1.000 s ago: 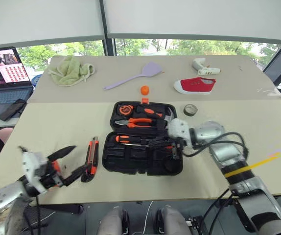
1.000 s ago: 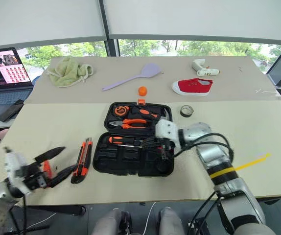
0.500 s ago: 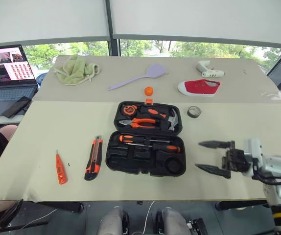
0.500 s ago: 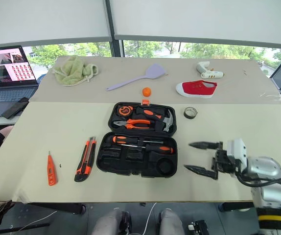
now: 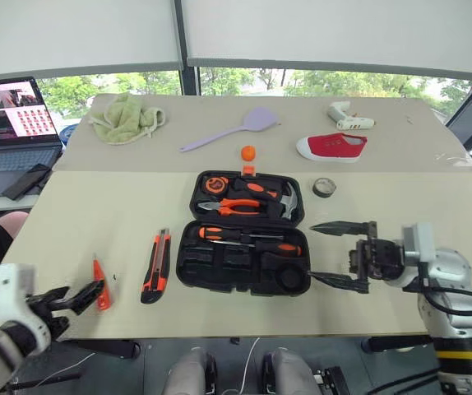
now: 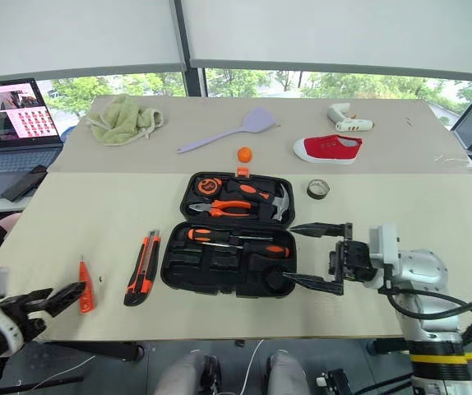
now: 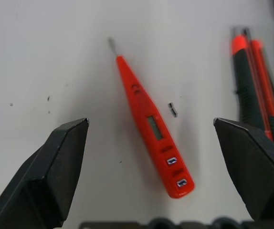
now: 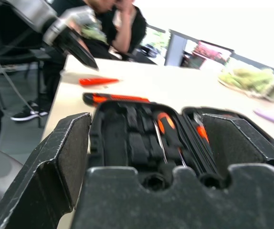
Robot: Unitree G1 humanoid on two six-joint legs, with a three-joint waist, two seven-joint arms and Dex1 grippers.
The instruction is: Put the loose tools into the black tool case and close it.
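The left hand [image 7: 151, 157], fingers spread wide and empty, hangs at the near left edge of the desk [image 5: 96, 214] with the slim orange tester screwdriver [image 7: 152, 129] lying between its tips and the utility knife [image 5: 155, 265] just beyond. The right hand [image 5: 339, 255], also spread wide and empty, points level at the right side of the open black tool case [image 5: 244, 234], close to it. Two screwdrivers [image 5: 248, 239] lie in the case's near half, and the dark tape roll [image 5: 324, 187] sits on the desk past its far right corner.
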